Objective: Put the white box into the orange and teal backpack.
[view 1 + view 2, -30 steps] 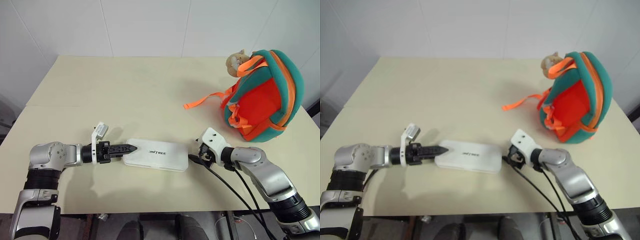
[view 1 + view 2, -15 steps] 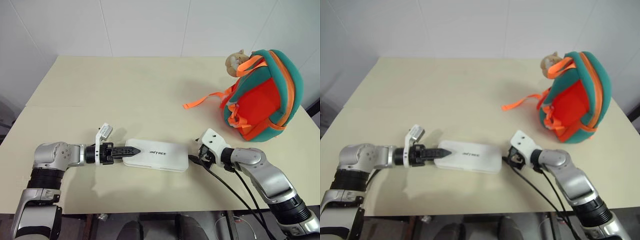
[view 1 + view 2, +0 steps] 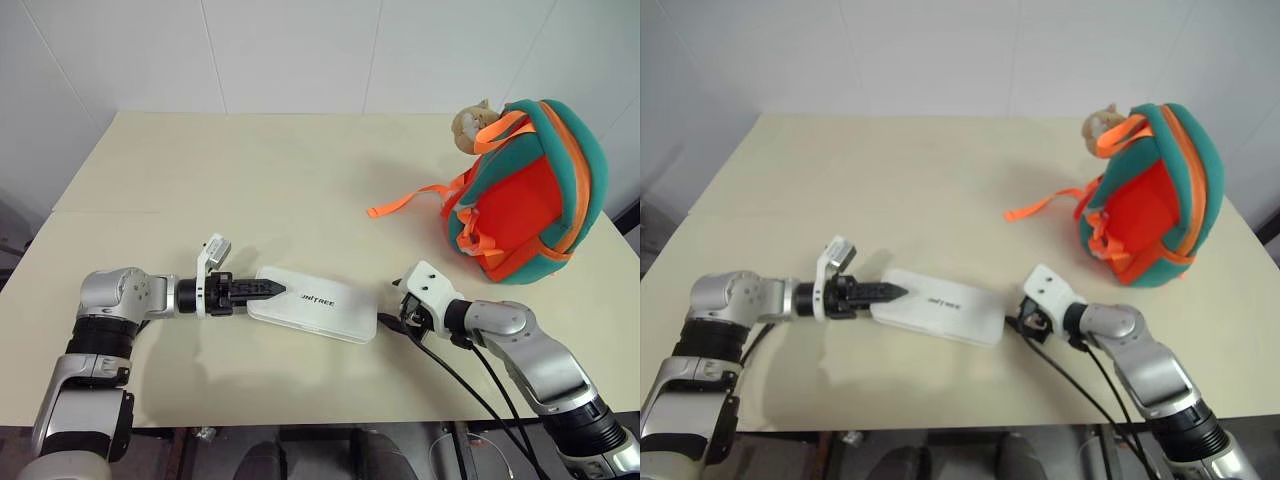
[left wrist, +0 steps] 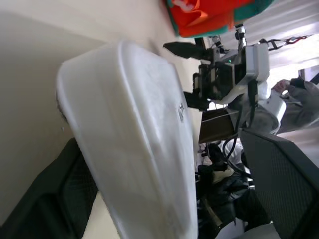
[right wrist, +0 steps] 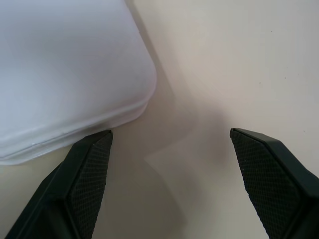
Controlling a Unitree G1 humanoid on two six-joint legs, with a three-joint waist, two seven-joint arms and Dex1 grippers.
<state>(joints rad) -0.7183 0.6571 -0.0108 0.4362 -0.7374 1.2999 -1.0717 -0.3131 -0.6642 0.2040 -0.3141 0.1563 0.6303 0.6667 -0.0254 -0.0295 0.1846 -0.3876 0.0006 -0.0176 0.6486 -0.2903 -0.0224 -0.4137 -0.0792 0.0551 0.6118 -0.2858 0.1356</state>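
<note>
The white box [image 3: 318, 304] lies flat near the table's front edge, slightly askew, with small dark lettering on top. My left gripper [image 3: 272, 290] points right and reaches over the box's left end. In the left wrist view that end sits between the two spread fingers, one finger [image 4: 55, 199] right against it and the other standing clear. My right gripper [image 3: 388, 318] is open at the box's right end, and a box corner [image 5: 75, 74] lies by one of its fingers. The orange and teal backpack [image 3: 525, 195] stands upright at the far right, a tan plush toy [image 3: 470, 125] on top.
An orange strap [image 3: 410, 200] trails from the backpack onto the cream table [image 3: 250, 180]. Black cables [image 3: 470, 385] hang from my right wrist over the table's front edge. A white wall stands behind the table.
My left gripper has slid right onto the box's left end. That end has shifted, so the box now lies askew. The right arm has kept still.
</note>
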